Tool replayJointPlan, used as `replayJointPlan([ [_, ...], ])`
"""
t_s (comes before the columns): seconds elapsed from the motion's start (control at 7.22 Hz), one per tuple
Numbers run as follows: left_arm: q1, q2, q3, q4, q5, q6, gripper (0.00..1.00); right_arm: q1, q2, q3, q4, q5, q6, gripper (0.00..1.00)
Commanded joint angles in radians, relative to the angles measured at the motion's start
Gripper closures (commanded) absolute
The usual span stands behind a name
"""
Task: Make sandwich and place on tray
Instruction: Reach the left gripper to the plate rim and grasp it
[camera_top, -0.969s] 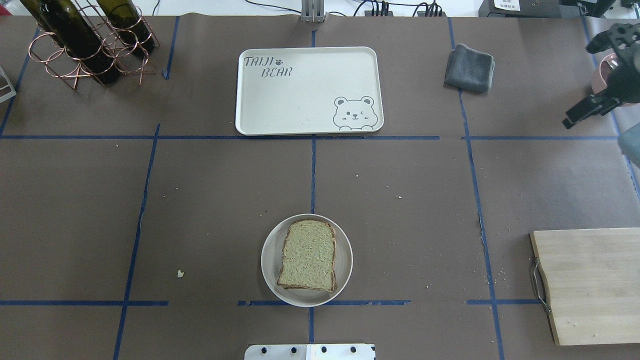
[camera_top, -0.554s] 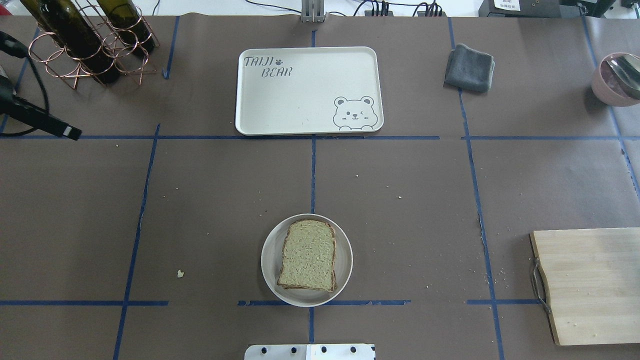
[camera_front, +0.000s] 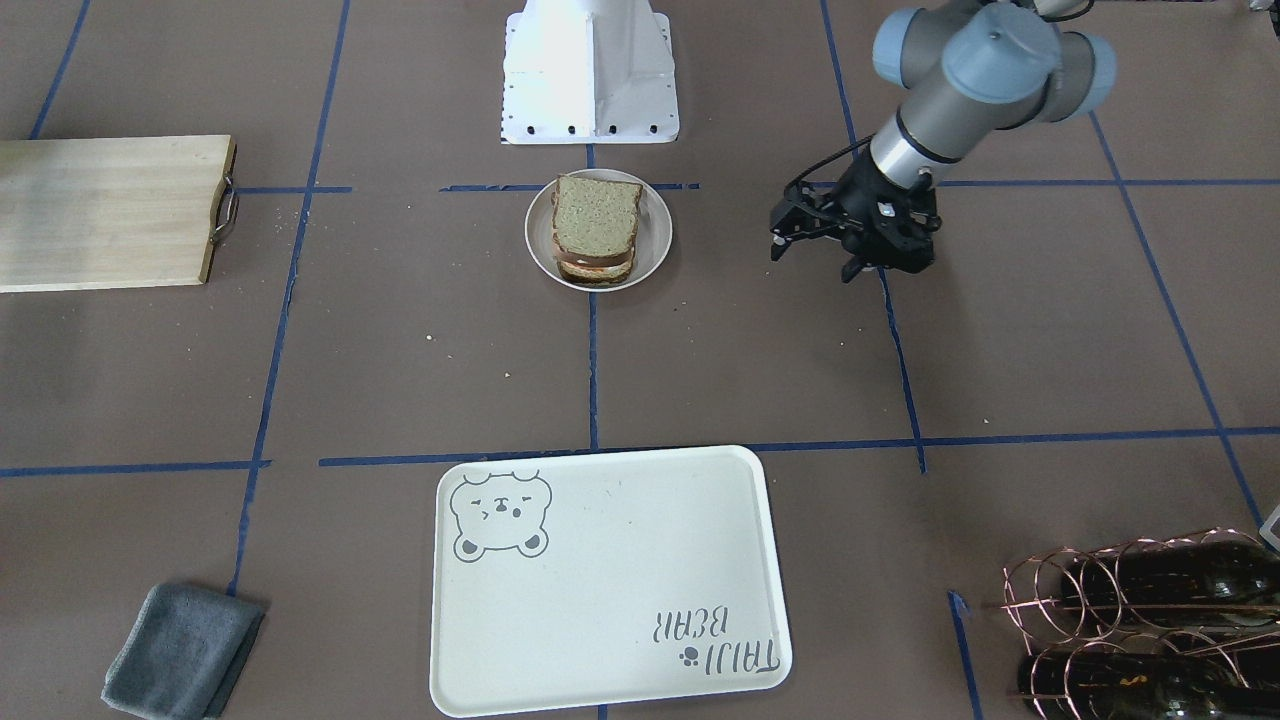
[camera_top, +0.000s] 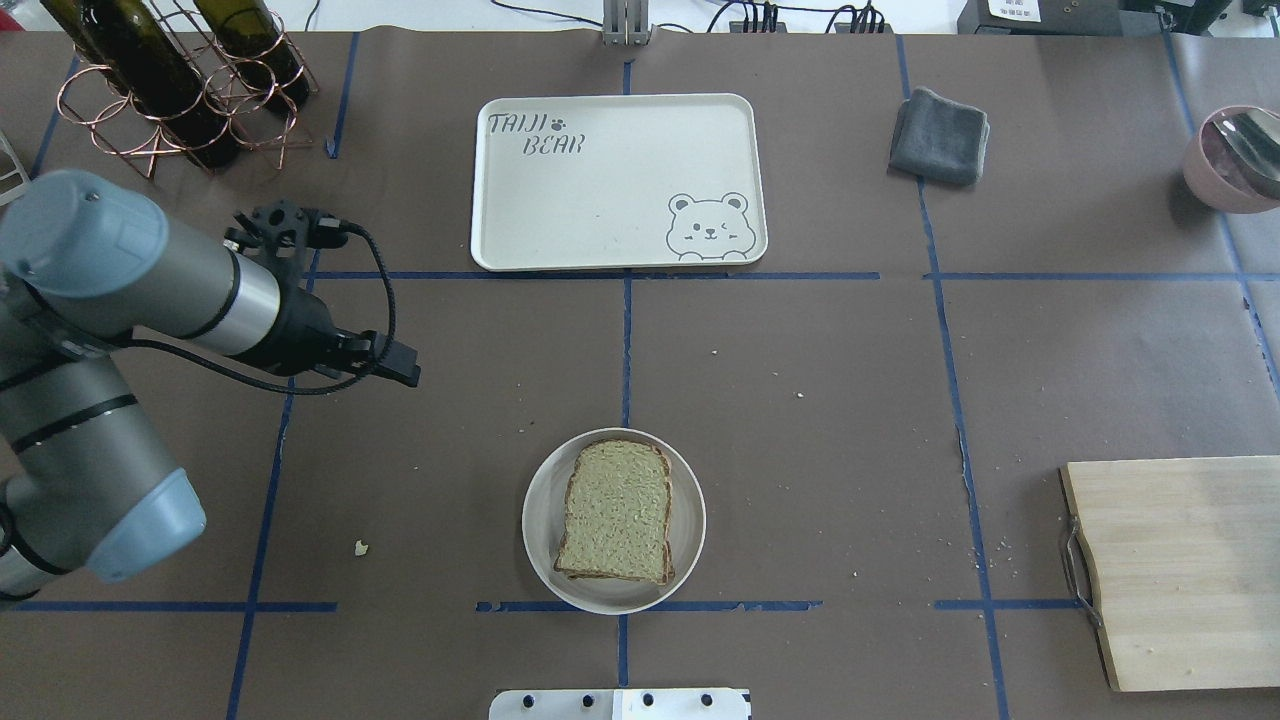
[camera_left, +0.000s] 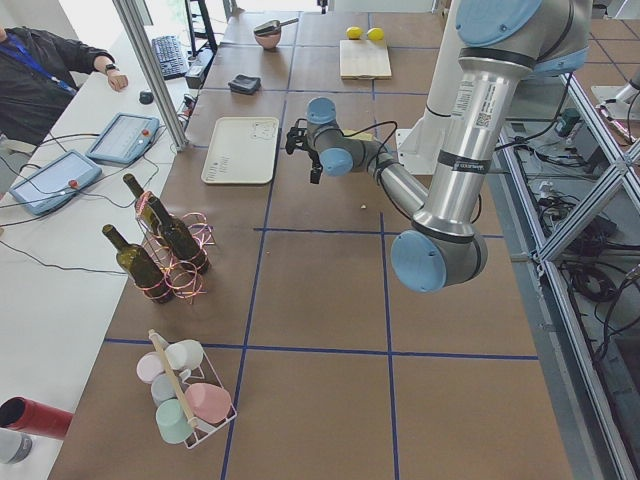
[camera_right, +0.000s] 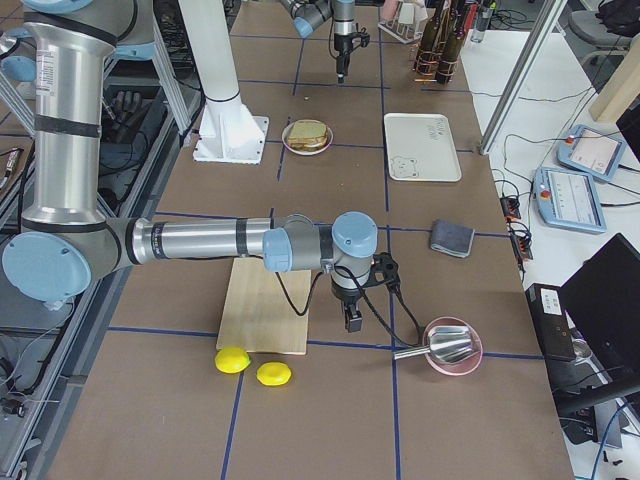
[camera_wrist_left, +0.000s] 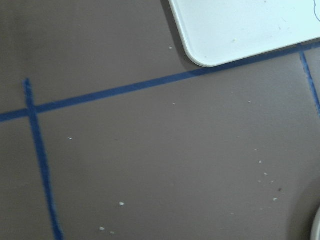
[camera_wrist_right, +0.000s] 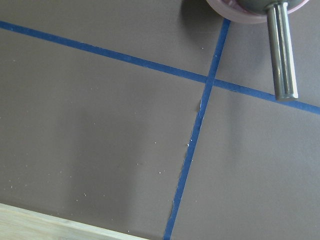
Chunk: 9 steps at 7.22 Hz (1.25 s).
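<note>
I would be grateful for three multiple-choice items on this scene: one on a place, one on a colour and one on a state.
1. Where does the sandwich lie?
A. on the tray
B. on the round plate
C. on the folded cloth

2. What colour is the folded cloth?
A. grey
B. red
C. yellow

3. In what state is the tray?
A. it carries the sandwich
B. it carries a bottle
C. nothing lies on it

Answers:
1 B: the front-facing view shows the stacked slices resting on the plate near the robot's base, far from the tray.
2 A: the cloth is dark grey in both the front-facing and overhead views.
3 C: only the bear drawing and the lettering show on the tray's white surface.
</note>
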<state>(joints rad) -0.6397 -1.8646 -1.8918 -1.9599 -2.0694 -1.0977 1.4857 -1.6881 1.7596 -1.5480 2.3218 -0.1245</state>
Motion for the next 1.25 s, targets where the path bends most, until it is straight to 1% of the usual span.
replayJointPlan([
  [0.0, 0.194, -0.042, 0.01, -0.001, 0.2, -0.295, 0.03, -0.001, -0.001, 0.0, 0.003, -0.001, 0.0, 0.0],
  [0.14, 0.262, -0.059, 0.014, -0.001, 0.301, -0.389, 0.11, 0.001, -0.002, 0.0, 0.003, -0.001, 0.0, 0.0],
  [0.28, 0.311, -0.089, 0.042, 0.001, 0.363, -0.442, 0.18, -0.001, -0.001, 0.0, 0.002, -0.001, 0.0, 0.0],
  [0.42, 0.33, -0.112, 0.071, -0.001, 0.368, -0.462, 0.25, -0.001, -0.001, 0.0, 0.002, -0.001, 0.002, 0.0],
  [0.69, 0.347, -0.116, 0.083, -0.008, 0.368, -0.462, 0.4, -0.001, -0.001, 0.0, 0.0, -0.001, 0.0, 0.0],
  [1.11, 0.348, -0.116, 0.109, -0.048, 0.368, -0.462, 0.82, -0.001, 0.001, 0.0, -0.001, -0.001, 0.0, 0.0],
])
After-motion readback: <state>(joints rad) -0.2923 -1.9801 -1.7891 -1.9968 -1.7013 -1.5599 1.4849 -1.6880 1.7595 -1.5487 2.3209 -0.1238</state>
